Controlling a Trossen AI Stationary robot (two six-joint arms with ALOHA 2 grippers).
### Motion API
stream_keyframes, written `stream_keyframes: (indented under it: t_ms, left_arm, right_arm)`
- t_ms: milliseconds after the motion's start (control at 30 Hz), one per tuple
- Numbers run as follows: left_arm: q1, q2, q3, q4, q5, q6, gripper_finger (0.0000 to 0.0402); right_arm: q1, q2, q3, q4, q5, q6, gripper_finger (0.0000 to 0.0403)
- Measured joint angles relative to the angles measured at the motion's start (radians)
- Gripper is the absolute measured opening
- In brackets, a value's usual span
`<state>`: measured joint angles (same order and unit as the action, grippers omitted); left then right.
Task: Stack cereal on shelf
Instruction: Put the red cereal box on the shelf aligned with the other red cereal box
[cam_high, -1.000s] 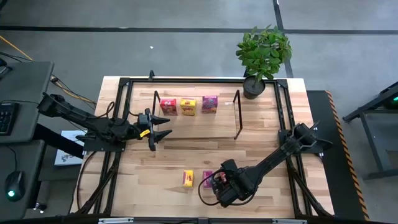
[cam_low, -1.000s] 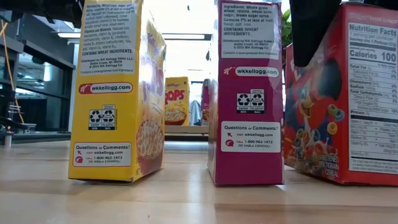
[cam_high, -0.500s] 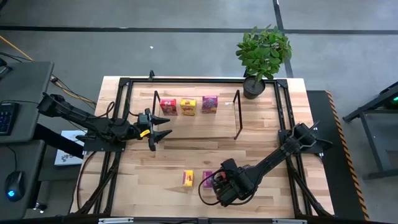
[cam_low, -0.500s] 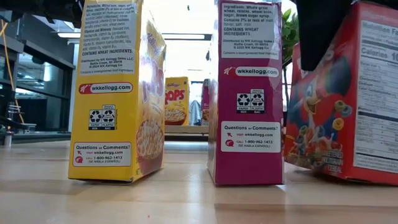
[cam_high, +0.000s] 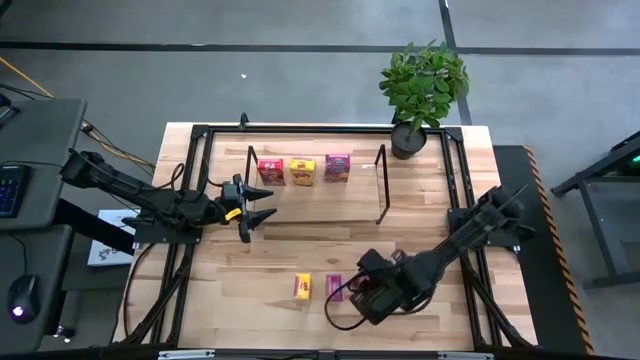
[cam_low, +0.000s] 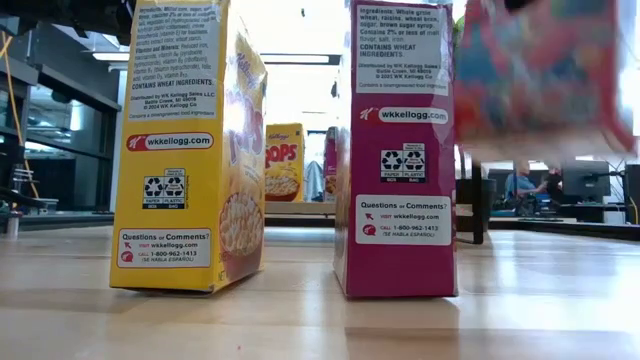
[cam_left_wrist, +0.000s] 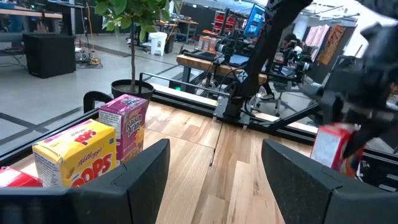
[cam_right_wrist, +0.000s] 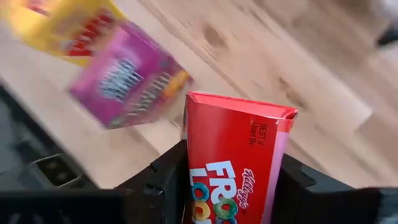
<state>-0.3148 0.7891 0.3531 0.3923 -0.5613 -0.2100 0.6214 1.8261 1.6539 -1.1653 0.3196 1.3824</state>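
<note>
Right gripper (cam_high: 362, 296) holds a red cereal box (cam_right_wrist: 233, 168) above the table's front

High view: left gripper (cam_high: 262, 207) is part open beside the shelf (cam_high: 360, 196), which bears three boxes. Low view: the red box (cam_low: 540, 75) is clear of the tabletop beside the yellow box (cam_low: 190, 150) and magenta box (cam_low: 400, 150). Right wrist view: fingers clamp the red box

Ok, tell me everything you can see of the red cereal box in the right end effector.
The red cereal box is a small cardboard carton, glossy red with white and coloured lettering and a sealed flap edge on top. The right end effector clamps it between its two dark fingers. In the low view its bottom edge is clear of the wooden tabletop, beside the standing magenta box and yellow box.
</note>
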Motion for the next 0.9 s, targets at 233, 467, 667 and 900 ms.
stream_keyframes:
  t_ms: [233,467,667,900]
  left_arm:
    - [0.000,0.000,0.000,-0.001,-0.002,0.000,0.0244]
    - [0.000,0.000,0.000,-0.004,-0.003,0.001,0.0244]
    - [0.000,0.000,0.000,-0.004,-0.004,0.001,0.0243]
    - [0.000,0.000,0.000,-0.004,-0.005,0.000,0.0244]
  right_arm:
    - [-0.108,-0.122,0.000,0.025,0.052,-0.317,0.0157]
    - [-0.288,-0.149,0.000,0.015,0.064,-0.765,0.0158]
    - [-0.424,-0.143,0.000,-0.025,0.050,-1.018,0.0158]
    - [-0.526,-0.143,0.000,-0.050,0.027,-1.130,0.0158]
